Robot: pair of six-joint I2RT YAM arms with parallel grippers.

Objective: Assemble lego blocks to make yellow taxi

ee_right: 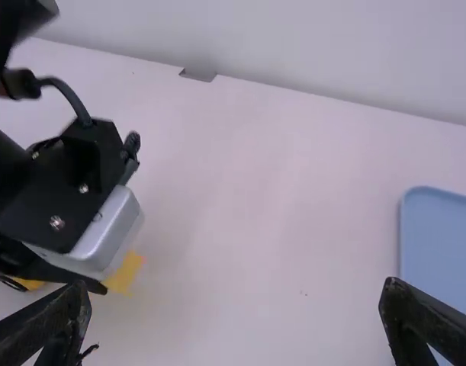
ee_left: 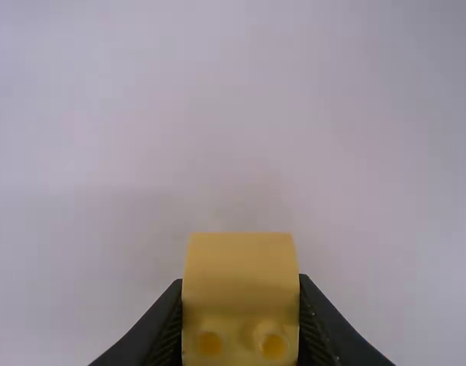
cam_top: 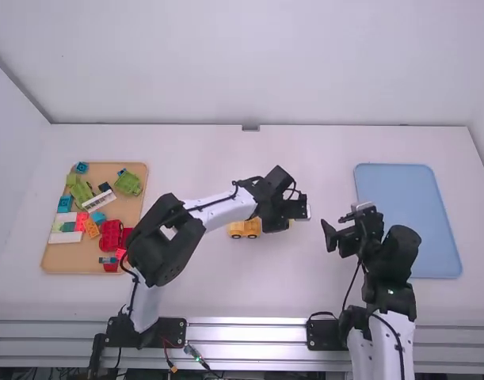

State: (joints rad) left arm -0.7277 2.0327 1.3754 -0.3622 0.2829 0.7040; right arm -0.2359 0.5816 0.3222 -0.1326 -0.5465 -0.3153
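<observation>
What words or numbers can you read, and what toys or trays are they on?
There are none I can read.
White piece on the tan tray: it seems to have dark marks, too small to make out.
Yellow block in the left gripper: round spots, but no letters that I can see.
Blue tray: no writing that I can see.
</observation>
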